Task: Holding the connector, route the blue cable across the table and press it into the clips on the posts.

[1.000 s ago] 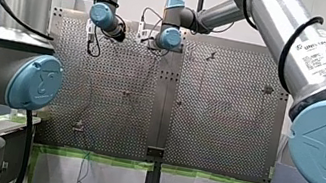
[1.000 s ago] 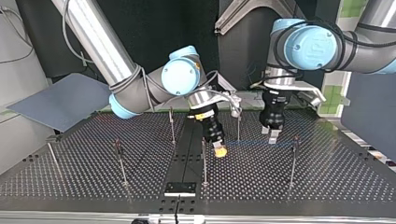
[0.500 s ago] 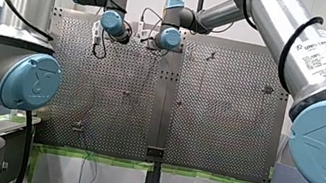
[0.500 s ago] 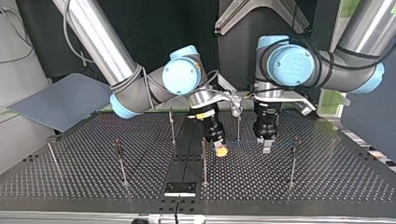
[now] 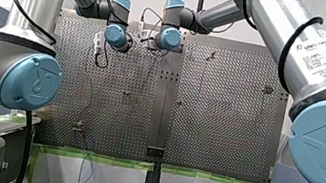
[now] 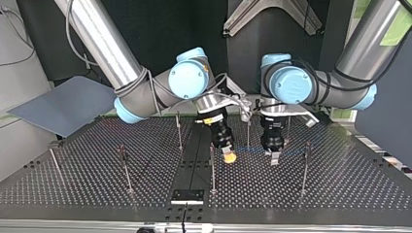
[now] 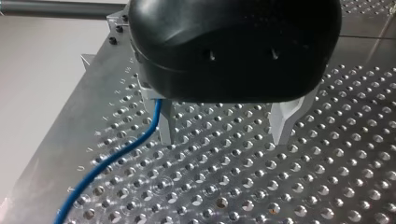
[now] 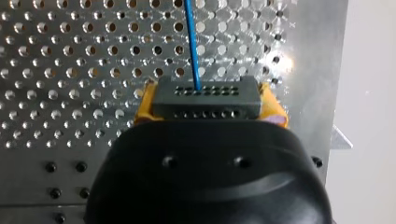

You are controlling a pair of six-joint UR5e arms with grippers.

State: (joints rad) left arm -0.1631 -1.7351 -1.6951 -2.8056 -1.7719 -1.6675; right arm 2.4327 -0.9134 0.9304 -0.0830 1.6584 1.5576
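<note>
Silver right arm (image 5: 284, 26) label (image 5: 321, 54) reads UNIVERSAL ROBOTS. Blue cable (image 8: 193, 42) runs straight ahead from connector (image 8: 207, 99), clamped by right gripper (image 6: 229, 157) yellow pads (image 8: 142, 106); left gripper (image 7: 225, 133) wide open.

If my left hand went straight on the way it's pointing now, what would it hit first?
Most likely the perforated table: the left hand points down at bare holes, with nothing between its open fingers. The blue cable runs beside one finger, outside the gap, so it is probably missed.

Front view faces the worktop (image 5: 215, 131) from between the arms; top view looks down from above; wrist views sit close, both catching the blue cable (image 8: 192, 46).
</note>
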